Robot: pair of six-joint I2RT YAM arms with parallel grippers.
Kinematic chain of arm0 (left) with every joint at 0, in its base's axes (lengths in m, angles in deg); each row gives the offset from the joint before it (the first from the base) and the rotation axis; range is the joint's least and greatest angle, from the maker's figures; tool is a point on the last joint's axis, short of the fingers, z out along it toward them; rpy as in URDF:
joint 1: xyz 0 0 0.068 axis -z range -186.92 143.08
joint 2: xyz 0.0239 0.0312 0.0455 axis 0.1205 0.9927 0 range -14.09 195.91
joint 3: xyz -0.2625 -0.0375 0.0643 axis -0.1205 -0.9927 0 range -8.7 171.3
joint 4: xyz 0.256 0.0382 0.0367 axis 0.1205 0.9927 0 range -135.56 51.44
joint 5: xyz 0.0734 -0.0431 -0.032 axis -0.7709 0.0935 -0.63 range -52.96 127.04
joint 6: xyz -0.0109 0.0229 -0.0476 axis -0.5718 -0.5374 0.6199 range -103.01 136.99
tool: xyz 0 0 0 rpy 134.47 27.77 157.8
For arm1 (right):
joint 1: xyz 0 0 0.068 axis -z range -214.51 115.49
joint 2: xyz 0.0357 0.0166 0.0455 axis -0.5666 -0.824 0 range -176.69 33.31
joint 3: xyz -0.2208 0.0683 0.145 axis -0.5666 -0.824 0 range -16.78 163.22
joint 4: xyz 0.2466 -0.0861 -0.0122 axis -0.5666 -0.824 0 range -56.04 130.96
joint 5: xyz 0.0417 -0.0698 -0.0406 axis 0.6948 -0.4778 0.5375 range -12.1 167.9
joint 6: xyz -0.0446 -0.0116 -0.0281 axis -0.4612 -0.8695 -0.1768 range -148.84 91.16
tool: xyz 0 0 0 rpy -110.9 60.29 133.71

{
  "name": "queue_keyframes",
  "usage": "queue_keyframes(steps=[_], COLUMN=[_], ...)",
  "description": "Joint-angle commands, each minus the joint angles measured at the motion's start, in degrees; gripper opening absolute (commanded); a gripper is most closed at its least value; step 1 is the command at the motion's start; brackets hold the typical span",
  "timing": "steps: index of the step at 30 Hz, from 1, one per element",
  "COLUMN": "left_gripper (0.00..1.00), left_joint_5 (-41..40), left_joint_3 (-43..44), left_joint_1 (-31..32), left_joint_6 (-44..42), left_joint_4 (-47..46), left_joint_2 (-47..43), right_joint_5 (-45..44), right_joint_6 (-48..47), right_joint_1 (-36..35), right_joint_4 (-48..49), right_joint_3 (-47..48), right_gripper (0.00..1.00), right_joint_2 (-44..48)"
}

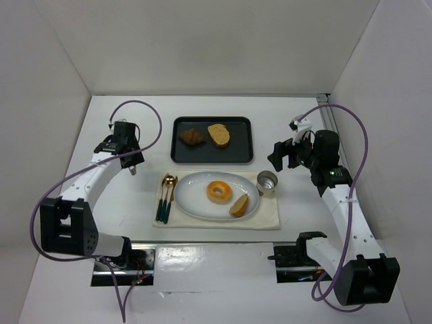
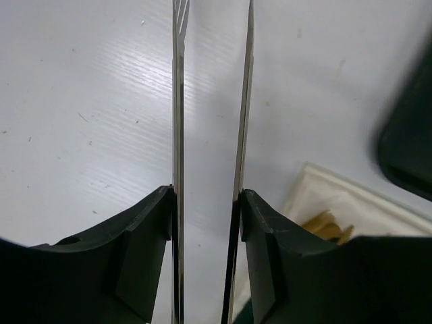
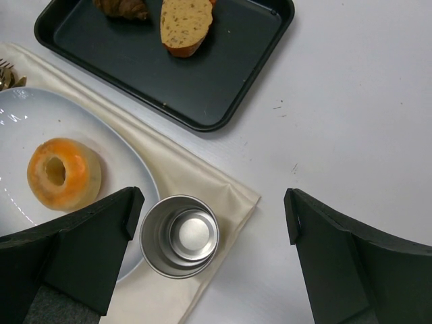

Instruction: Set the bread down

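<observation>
A slice of bread (image 1: 218, 135) (image 3: 185, 23) and a croissant (image 1: 192, 138) (image 3: 121, 7) lie in the black tray (image 1: 202, 154) (image 3: 223, 74). A ring-shaped bun (image 1: 219, 191) (image 3: 64, 173) and another piece of bread (image 1: 239, 205) lie on the white plate (image 1: 192, 202) (image 3: 20, 128). My left gripper (image 1: 131, 162) (image 2: 207, 192) is left of the tray, over bare table, shut on thin metal tongs (image 2: 177, 135) whose arms stand apart. My right gripper (image 1: 280, 156) (image 3: 212, 202) is open and empty, above the metal cup (image 1: 267, 182) (image 3: 179, 236).
A cream napkin (image 1: 270, 216) (image 3: 202, 175) (image 2: 364, 209) lies under the plate and cup. Gold cutlery with green handles (image 1: 166, 196) (image 2: 327, 226) lies on its left side. White walls enclose the table on three sides.
</observation>
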Motion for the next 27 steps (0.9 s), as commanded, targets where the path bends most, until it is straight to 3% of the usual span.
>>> queue_keyframes(steps=[1,6,10,14,19,24,25,27], left_gripper=[0.58,0.62,0.71,0.73,0.74,0.9,0.99,1.0], left_joint_5=[-3.8,-3.2,3.1,7.6,10.6,11.1,11.1,11.8], left_joint_3=[-0.6,-1.9,-1.9,-0.6,-1.8,-1.0,-1.0,-1.7], left_joint_1=[-1.7,-6.0,-8.0,-10.1,-11.5,-11.5,-11.5,-11.5], left_joint_6=[-3.2,-6.4,-7.0,-6.9,-7.9,-7.9,-7.4,-6.9], left_joint_4=[-5.3,-6.0,-4.9,-2.0,-2.6,-1.9,-1.9,-1.9], left_joint_2=[2.8,7.5,11.1,16.9,17.6,18.2,17.0,14.6], right_joint_5=[0.3,0.3,0.3,0.3,0.3,0.3,0.3,0.3], right_joint_6=[-0.2,-0.2,-0.2,-0.2,-0.2,-0.2,-0.2,-0.2], right_joint_1=[0.1,0.1,0.1,0.1,0.1,0.1,0.1,0.1], right_joint_4=[0.2,0.2,0.2,0.2,0.2,0.2,0.2,0.2], right_joint_3=[-0.1,-0.1,-0.1,-0.1,-0.1,-0.1,-0.1,-0.1], right_gripper=[1.0,1.0,1.0,1.0,1.0,1.0,1.0,1.0], right_joint_2=[1.2,1.7,1.2,1.2,0.7,0.6,0.6,0.6])
